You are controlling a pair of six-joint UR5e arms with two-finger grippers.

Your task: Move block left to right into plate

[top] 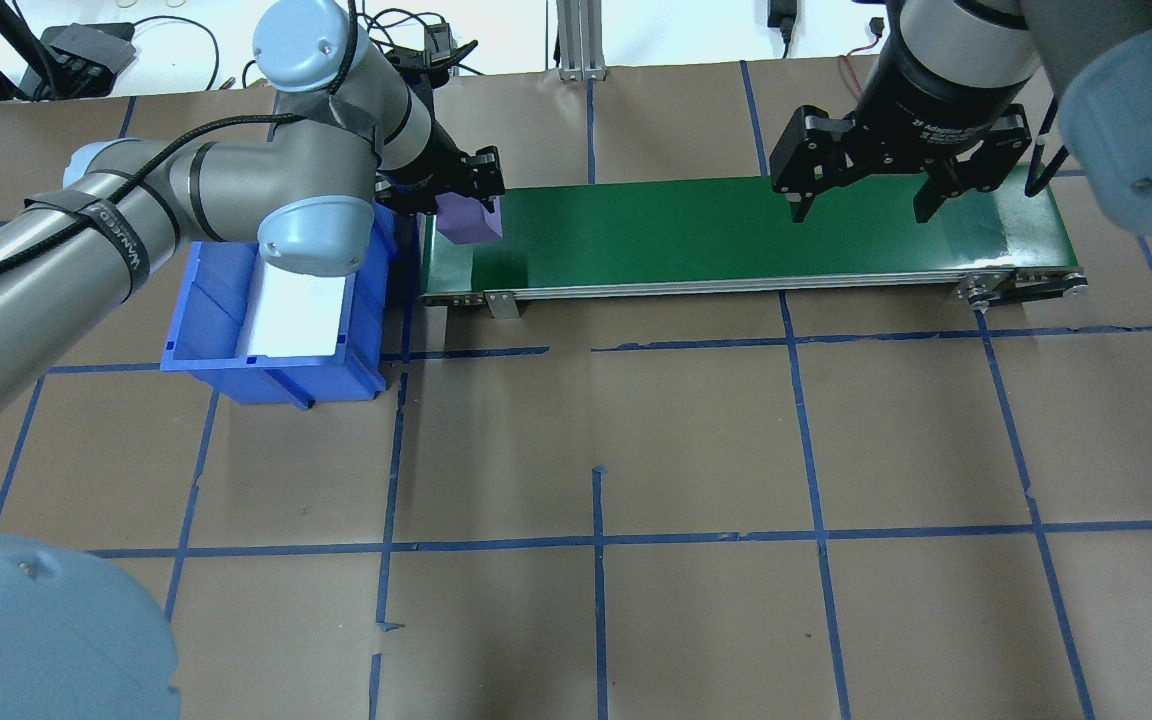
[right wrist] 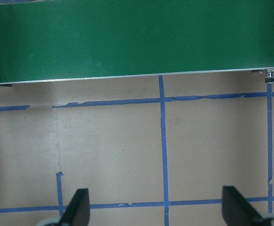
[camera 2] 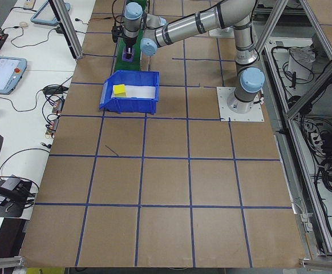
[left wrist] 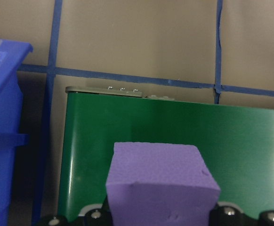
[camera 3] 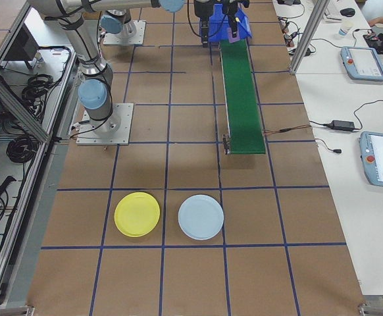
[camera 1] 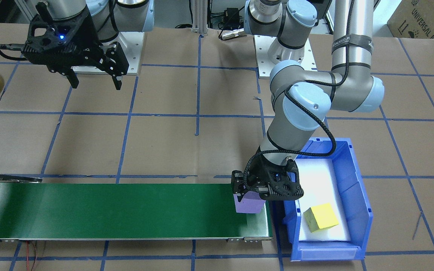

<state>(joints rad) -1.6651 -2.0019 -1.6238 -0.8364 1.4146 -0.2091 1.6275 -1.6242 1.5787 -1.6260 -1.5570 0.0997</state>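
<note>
1. Overhead exterior view: the left tool (top: 459, 196) pinches the purple block (top: 468, 220) just over the green conveyor's (top: 736, 232) near end, beside the blue bin (top: 276, 375).
2. Right tool (top: 861, 197) hangs spread, empty, above the floor beside the conveyor.
3. Yellow plate (camera 3: 137, 214) sits well apart from both tools; releasing, transfer and placing remain.
</note>
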